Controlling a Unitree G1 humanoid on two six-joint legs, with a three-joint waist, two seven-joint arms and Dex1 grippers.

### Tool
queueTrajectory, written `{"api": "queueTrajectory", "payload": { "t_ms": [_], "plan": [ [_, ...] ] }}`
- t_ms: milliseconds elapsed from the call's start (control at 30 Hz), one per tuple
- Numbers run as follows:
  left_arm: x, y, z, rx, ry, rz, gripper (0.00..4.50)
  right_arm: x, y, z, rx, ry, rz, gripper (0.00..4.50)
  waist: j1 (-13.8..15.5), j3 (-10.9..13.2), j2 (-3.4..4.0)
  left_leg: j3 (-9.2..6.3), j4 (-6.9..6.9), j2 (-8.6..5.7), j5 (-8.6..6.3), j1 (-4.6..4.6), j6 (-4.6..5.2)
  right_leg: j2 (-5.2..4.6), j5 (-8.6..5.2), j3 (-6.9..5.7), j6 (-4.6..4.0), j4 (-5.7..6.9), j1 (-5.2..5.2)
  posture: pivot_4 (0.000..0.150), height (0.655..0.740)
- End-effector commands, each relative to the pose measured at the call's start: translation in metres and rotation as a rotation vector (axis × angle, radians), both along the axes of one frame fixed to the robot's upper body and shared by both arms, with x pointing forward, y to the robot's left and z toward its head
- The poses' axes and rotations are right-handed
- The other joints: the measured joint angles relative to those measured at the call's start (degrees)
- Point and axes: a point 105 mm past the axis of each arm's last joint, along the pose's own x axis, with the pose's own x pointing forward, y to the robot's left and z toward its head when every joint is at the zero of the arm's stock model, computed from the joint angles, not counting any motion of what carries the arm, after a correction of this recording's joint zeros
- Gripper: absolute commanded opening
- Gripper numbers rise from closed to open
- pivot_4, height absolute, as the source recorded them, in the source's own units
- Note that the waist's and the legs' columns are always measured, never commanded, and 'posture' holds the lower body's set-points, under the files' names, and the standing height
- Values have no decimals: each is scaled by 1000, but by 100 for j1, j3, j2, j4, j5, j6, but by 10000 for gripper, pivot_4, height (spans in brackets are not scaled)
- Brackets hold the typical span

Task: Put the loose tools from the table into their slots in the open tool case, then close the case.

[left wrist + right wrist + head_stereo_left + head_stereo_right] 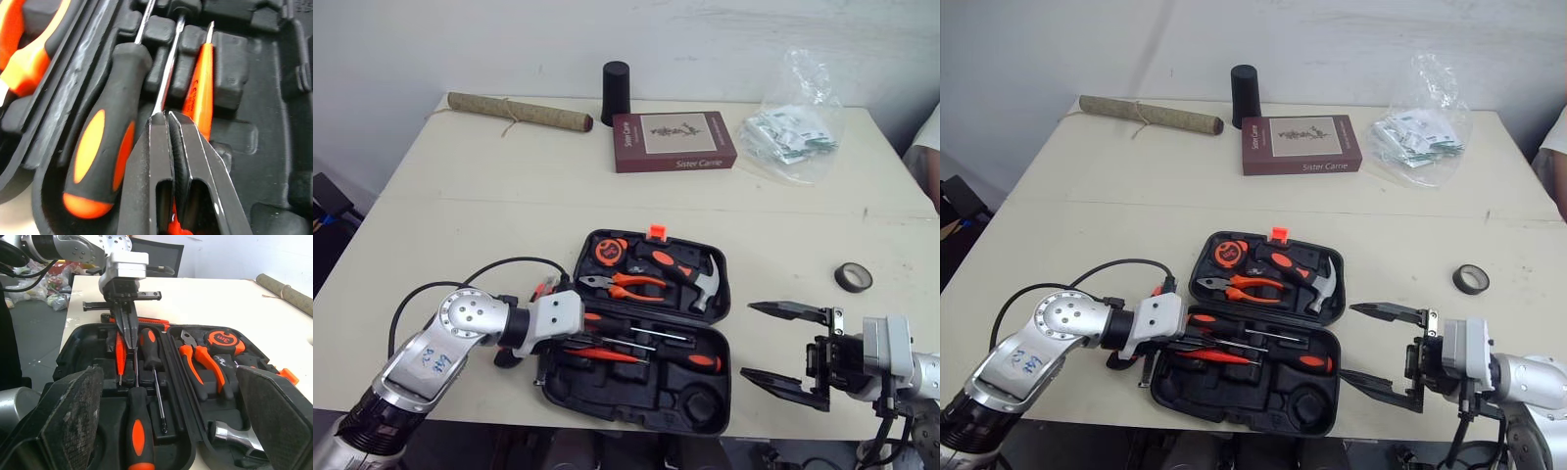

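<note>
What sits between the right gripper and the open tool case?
Nothing: the left eye view shows just bare table between the right gripper and the tool case.

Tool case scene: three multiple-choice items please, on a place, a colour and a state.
1. Relative to the tool case, the tape roll lies: A inside it; B on the table to its right; C on its lid.
2. The book's cover is: A blue; B green; C dark red.
3. The left gripper's fingers are: A open over the table; B shut on a screwdriver by its shaft, inside the case; C shut on the tape roll.
Key: B, it sits on bare table beside the case; C, the cover is maroon; B, the thin shaft runs out from between the closed fingertips.
</note>
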Motion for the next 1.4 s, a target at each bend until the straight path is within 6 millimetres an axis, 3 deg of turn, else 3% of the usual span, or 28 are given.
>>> {"api": "queueTrajectory", "payload": {
  "t_ms": [33, 600, 900, 1133, 1400],
  "plan": [
    [-9, -7, 1, -13, 9, -54, 681, -1, 3, 6, -4, -25, 9, 45000, 1, 0, 0, 0, 0, 0, 0, 0, 0, 0, 0, 0, 0, 0, 0, 1500, 7400],
    [-17, -14, 2, -79, -7, -98, 681, 4, -3, -5, -10, -15, -6, 45000, -1, 0, 0, 0, -1, 0, -1, -1, 1, -1, 0, 0, 0, -3, 0, 1500, 7400],
    [-15, -6, -14, -49, 24, -35, 681, -5, -5, -8, -7, -15, -12, 45000, 4, 0, 1, -1, -2, 1, -1, 0, 1, -2, 0, -1, 0, -6, 2, 1500, 7400],
    [-19, -6, -21, -89, 159, 66, 681, -8, -7, -8, -9, -16, -16, 45000, 1, -2, 4, -2, -2, 2, -3, 4, 0, -3, 0, 1, 0, -5, 3, 1500, 7400],
    [-29, 4, -37, -21, 294, 139, 681, -8, -8, -9, -7, -19, -15, 45000, -6, -9, 16, -2, -5, 4, -5, 9, -3, -2, -1, 2, -2, -8, 7, 1500, 7400]
  ]
}}
